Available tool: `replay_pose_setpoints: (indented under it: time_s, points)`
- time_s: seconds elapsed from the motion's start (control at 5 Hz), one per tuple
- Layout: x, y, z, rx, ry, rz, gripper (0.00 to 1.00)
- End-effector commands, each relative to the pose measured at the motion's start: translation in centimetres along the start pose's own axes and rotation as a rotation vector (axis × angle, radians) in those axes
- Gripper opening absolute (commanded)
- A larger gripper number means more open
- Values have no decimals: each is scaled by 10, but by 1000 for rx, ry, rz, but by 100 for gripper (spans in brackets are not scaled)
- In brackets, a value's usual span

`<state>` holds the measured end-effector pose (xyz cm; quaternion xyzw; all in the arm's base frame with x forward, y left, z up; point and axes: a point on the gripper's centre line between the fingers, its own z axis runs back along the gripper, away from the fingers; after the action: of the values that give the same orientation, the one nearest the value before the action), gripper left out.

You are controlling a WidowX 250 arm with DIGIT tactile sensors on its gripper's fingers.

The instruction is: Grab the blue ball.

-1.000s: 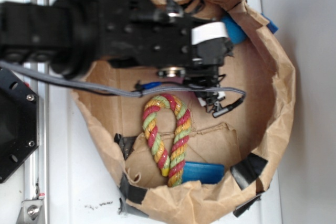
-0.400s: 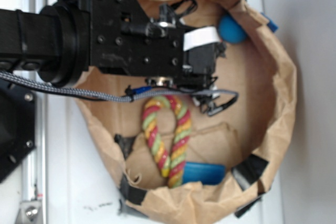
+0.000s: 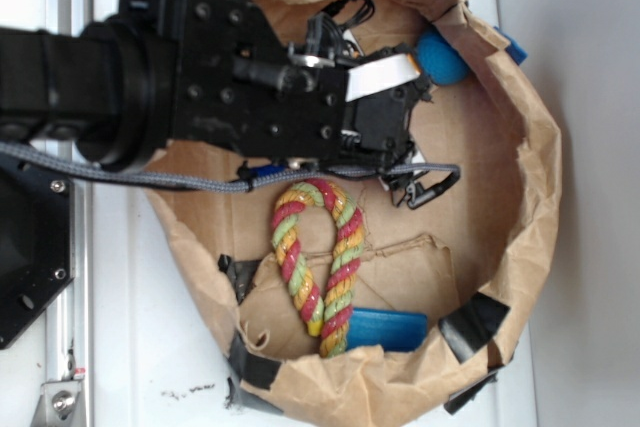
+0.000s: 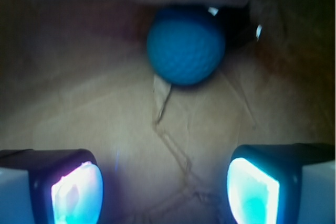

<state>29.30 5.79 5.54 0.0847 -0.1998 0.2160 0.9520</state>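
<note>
The claw [image 4: 165, 184] hangs with its two fingers [image 4: 76, 190] spread wide apart and nothing between them, above the brown paper floor of a cut-down paper bag [image 3: 535, 197]. The blue ball [image 4: 185, 44] lies beyond the fingertips, clear of both, against the bag's far wall. From outside, a striped rope loop [image 3: 318, 262] and a flat blue block [image 3: 390, 330] lie elsewhere in the bag, on the white table [image 3: 150, 347].
</note>
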Motion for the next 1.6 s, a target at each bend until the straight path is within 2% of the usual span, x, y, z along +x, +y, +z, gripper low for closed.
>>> replay_pose_setpoints:
  time_s: [0.0,0.2,0.6,1.0,1.4]
  points:
    - [15,2,4,-24,-63,17,100]
    - [22,2,0,-20,-28,27,100]
    - [30,10,-5,1,-16,60,100]
    - [28,15,-3,44,-56,85,100]
    - [38,18,-3,28,-127,139,100]
